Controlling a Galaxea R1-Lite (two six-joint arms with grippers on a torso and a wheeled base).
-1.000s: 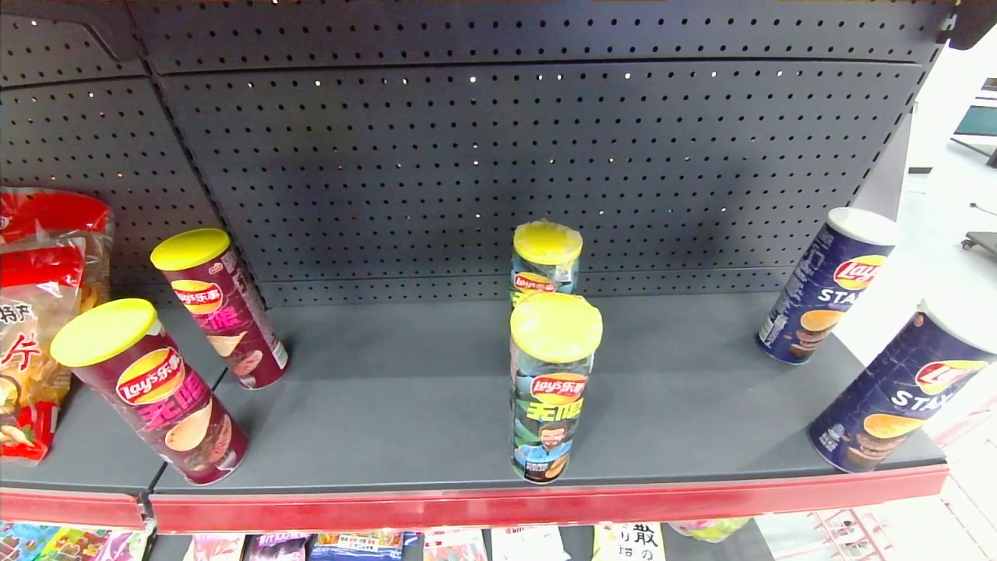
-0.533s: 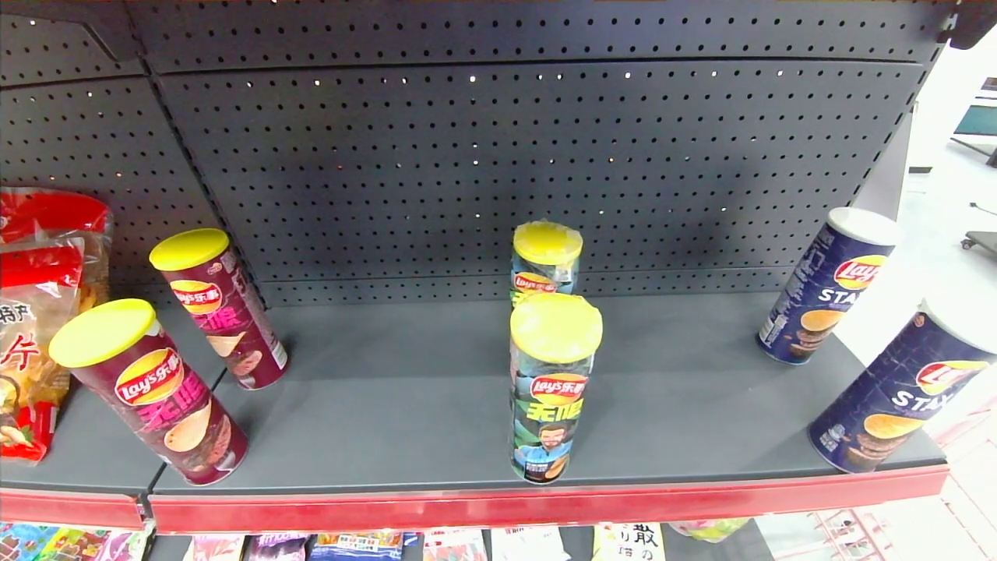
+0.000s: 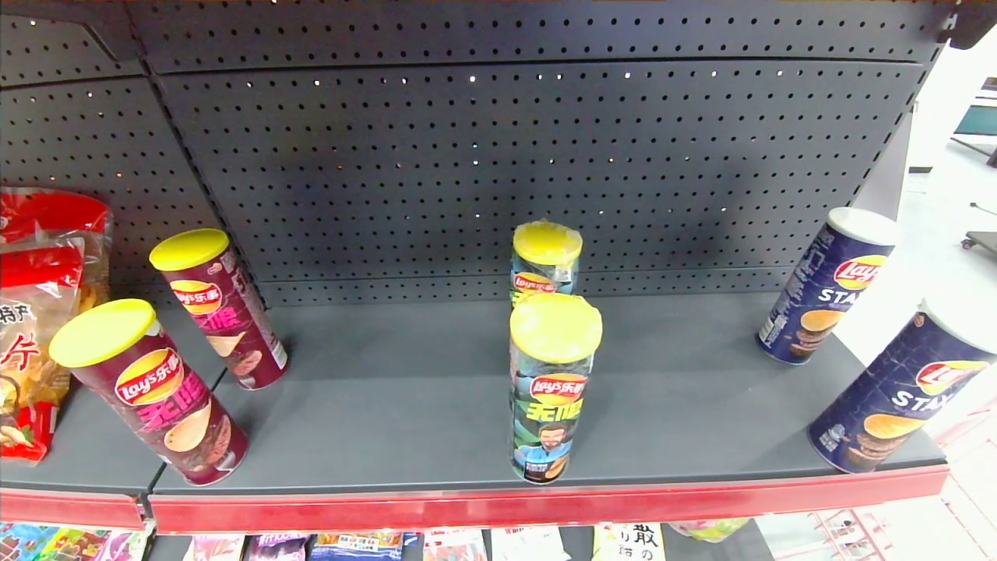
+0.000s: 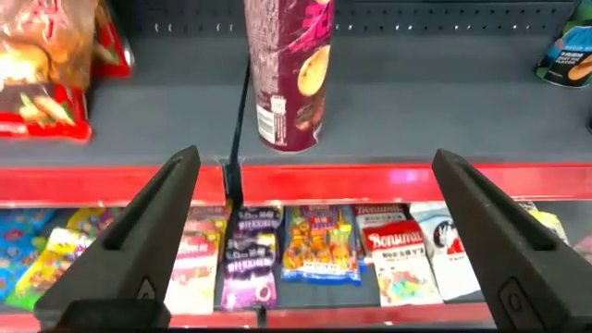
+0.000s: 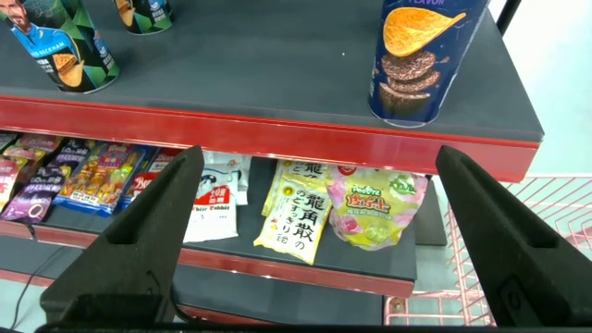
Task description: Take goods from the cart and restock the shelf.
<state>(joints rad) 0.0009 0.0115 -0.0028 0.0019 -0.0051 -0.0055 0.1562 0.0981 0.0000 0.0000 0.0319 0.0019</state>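
Note:
On the grey shelf (image 3: 405,405) stand two maroon chip cans (image 3: 156,389) (image 3: 218,308) at the left, two teal cans (image 3: 551,389) (image 3: 545,257) in the middle and two dark blue cans (image 3: 826,288) (image 3: 903,389) at the right. My left gripper (image 4: 316,157) is open and holds nothing, in front of the shelf's red edge below a maroon can (image 4: 289,74). My right gripper (image 5: 319,153) is also open with nothing in it, in front of the red edge, between a teal can (image 5: 65,46) and a blue can (image 5: 421,55).
Snack bags (image 3: 39,312) lie at the shelf's far left. A lower shelf holds several small packets (image 5: 301,208) (image 4: 319,245). A pink wire cart (image 5: 546,213) shows beside the shelf's right end. Open shelf room lies between the can groups.

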